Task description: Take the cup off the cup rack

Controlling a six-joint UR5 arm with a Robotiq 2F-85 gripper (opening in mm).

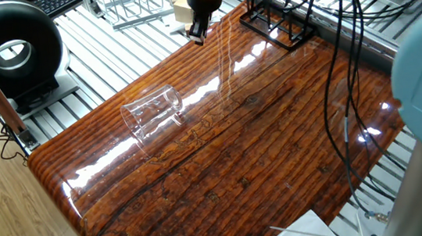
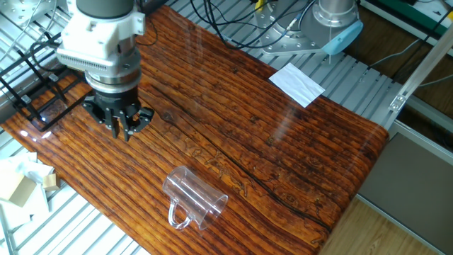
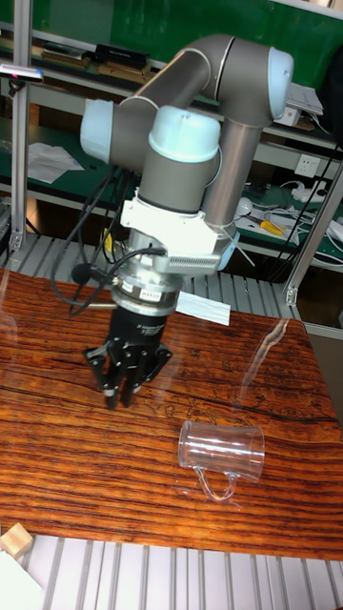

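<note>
Grey arm (image 3: 238,86), lt-blue joint caps, black hand (image 3: 125,389).

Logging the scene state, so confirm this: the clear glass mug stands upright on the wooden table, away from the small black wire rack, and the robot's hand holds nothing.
One detail is wrong: the clear glass mug lies on its side, not upright, as the other fixed view shows. It is on the wooden table, away from the small black wire rack, and the hand holds nothing.
</note>
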